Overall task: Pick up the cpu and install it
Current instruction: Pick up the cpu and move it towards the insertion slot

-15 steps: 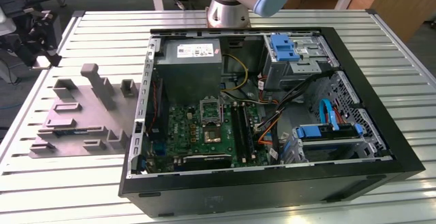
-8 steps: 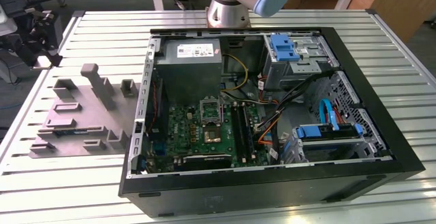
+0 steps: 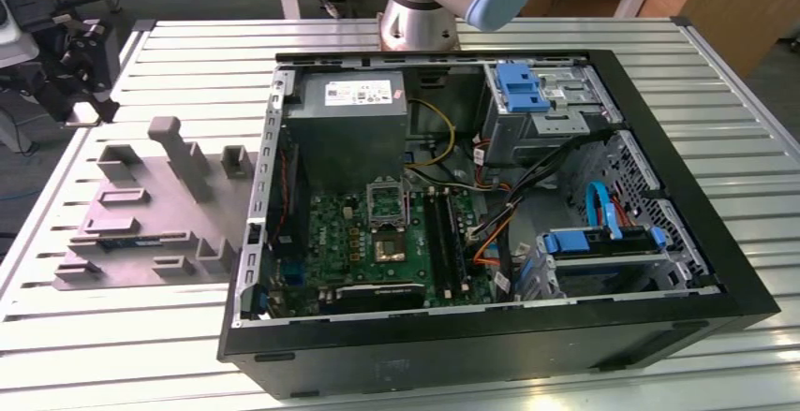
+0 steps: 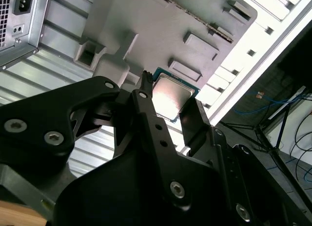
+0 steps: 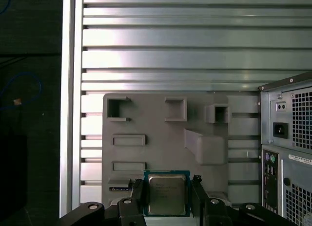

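Observation:
The cpu (image 5: 167, 194), a small square chip with a silvery metal top and a green rim, sits between my two black fingers (image 5: 138, 197) in both wrist views. My gripper (image 5: 167, 187) is shut on its opposite edges and holds it in the air above the grey plastic tray (image 5: 156, 138). From the other wrist camera the cpu (image 4: 171, 95) shows between the fingertips (image 4: 145, 80), with the tray (image 4: 146, 21) behind it. In the exterior view my gripper (image 3: 81, 93) hangs at the far left, above the tray's (image 3: 138, 224) back corner. The open socket frame (image 3: 388, 207) lies on the green motherboard inside the case.
The open black computer case (image 3: 500, 327) lies on the slatted metal table (image 3: 125, 355) at the exterior view's right. Inside it are a grey power supply (image 3: 350, 121), blue drive brackets (image 3: 519, 88) and loose cables (image 3: 500, 214). The arm's base (image 3: 419, 18) stands behind the case.

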{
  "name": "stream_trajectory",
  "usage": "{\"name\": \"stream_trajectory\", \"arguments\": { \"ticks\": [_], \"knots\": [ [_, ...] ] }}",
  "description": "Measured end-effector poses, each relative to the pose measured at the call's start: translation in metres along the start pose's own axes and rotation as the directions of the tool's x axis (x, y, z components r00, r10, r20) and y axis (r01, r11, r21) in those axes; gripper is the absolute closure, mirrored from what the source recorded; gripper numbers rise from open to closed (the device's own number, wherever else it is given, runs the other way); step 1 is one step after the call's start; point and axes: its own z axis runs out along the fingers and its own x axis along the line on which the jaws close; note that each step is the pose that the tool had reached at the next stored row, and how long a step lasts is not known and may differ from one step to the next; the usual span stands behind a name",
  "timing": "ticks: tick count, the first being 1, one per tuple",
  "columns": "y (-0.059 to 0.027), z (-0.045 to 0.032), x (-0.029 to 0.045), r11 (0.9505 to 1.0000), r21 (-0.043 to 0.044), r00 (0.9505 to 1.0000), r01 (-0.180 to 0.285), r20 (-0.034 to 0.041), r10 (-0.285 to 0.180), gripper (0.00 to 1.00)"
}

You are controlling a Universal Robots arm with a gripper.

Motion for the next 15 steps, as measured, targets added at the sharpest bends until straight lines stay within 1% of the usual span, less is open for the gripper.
{"name": "stream_trajectory", "arguments": {
  "ticks": [9,15],
  "knots": [
    [0.0001,0.0,-0.0053,1.0,0.0,1.0,0.0,0.0,0.0,0.53],
    [0.0001,0.0001,-0.0065,1.0,0.0,1.0,0.0,0.0001,0.0,0.53]
  ]
}}
